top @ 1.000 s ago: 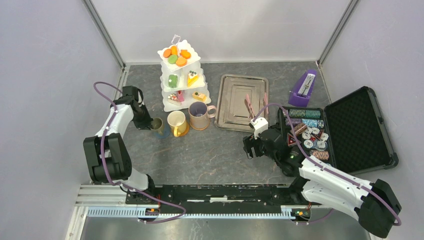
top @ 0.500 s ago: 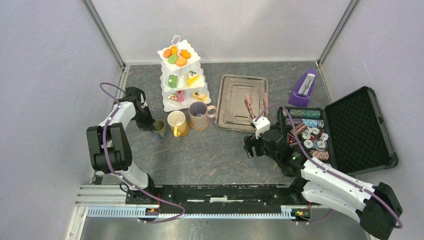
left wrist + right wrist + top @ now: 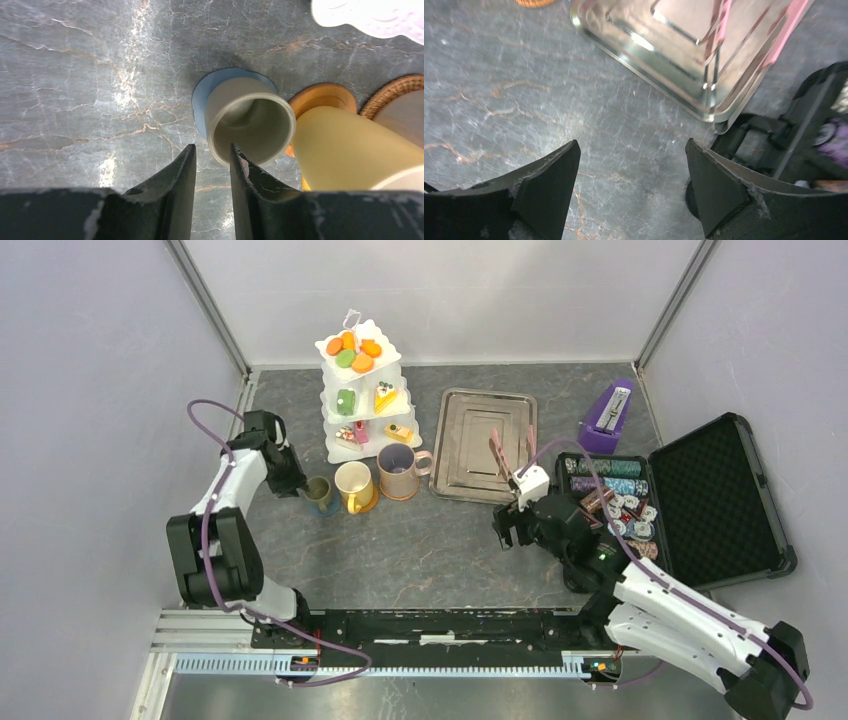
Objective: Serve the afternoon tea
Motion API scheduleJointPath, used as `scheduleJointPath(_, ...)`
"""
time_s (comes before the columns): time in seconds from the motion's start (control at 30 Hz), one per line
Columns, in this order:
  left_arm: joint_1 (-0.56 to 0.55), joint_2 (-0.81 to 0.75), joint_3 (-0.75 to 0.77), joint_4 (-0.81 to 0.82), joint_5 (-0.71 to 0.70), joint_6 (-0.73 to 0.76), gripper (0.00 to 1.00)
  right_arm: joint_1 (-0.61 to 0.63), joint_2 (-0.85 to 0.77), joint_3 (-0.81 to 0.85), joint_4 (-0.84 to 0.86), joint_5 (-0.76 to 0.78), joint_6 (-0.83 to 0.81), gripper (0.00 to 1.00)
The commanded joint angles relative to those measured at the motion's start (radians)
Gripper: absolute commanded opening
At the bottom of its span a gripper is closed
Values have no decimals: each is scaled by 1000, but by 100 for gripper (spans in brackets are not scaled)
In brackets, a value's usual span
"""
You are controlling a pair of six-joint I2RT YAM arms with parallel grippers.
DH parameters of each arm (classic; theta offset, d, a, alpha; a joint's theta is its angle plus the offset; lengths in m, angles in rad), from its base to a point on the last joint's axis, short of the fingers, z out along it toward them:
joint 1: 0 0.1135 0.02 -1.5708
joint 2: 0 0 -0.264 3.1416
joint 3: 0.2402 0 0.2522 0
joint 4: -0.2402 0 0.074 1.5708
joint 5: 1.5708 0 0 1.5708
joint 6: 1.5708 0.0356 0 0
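Observation:
The white three-tier stand (image 3: 362,390) holds toy cakes and orange and green biscuits (image 3: 352,350) at the back; its edge shows in the left wrist view (image 3: 370,15). Three mugs stand in a row before it. The small green mug (image 3: 320,492) (image 3: 250,122) is on a blue coaster, the yellow mug (image 3: 352,485) (image 3: 350,145) on an orange one, and the beige-lilac mug (image 3: 398,470) on a wicker one. My left gripper (image 3: 300,483) (image 3: 212,147) straddles the green mug's near rim, jaws narrowly apart. My right gripper (image 3: 505,535) (image 3: 631,150) is wide open and empty over bare table.
A steel tray (image 3: 485,430) (image 3: 664,50) with pink tongs (image 3: 497,455) lies right of the mugs. An open black case (image 3: 715,490) of poker chips (image 3: 615,505) is at the right, close beside my right wrist. A purple metronome (image 3: 607,417) stands behind it.
The left arm swung in towards the green mug, then drew back left a little; the mug shifted slightly right onto its coaster. The right gripper moved up a little.

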Motion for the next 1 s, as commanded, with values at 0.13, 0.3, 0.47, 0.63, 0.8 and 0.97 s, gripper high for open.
scheduleJointPath(0.13, -12, -333, 23, 14, 113, 20, 61, -2, -84, 297, -146, 121, -99, 89)
scheduleJointPath(0.3, -54, -506, 150, 82, 381, 27, 72, -2, -117, 497, -215, 158, -177, 98)
scheduleJointPath(0.47, -121, -594, 243, 272, 635, -25, 100, -2, -155, 655, -228, 229, -240, 98)
scheduleJointPath(0.63, -193, -646, 280, 564, 852, -177, 100, -2, -215, 723, -203, 340, -305, 98)
scheduleJointPath(0.8, -244, -673, 312, 751, 929, -263, 100, -2, -286, 750, -167, 416, -351, 98)
scheduleJointPath(0.97, -244, -729, 305, 752, 884, -228, 100, -2, -353, 711, -89, 450, -390, 98)
